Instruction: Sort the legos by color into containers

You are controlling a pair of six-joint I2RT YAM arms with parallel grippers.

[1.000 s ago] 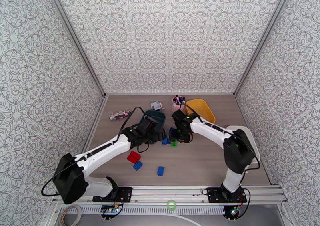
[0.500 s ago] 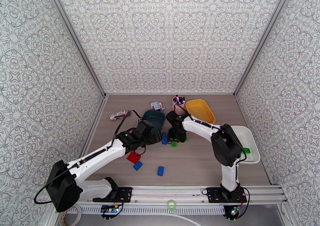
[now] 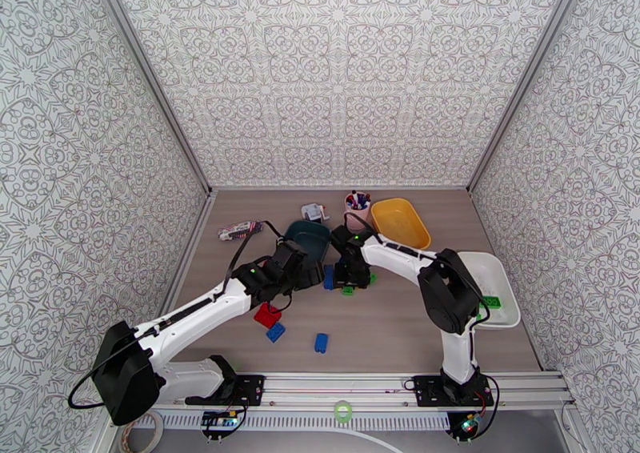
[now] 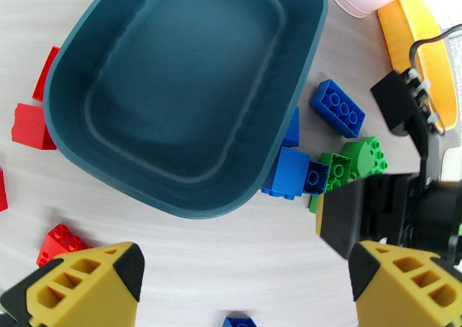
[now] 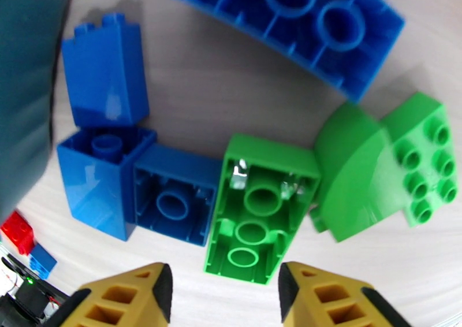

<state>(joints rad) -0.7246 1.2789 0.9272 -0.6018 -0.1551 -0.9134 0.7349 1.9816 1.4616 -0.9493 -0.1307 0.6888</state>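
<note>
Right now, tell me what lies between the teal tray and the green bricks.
A cluster of blue bricks, against the teal tray on one side and the green bricks on the other; the left wrist view shows it.

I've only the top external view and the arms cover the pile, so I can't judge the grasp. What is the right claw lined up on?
Observer: On the right wrist view, the right claw straddles the near end of a green brick lying hollow side up.
Operator: Anything in the teal tray?
Observer: No; the left wrist view shows the teal tray empty.
Operator: Left claw?
Observer: The left claw is open, above the table beside that tray.
</note>
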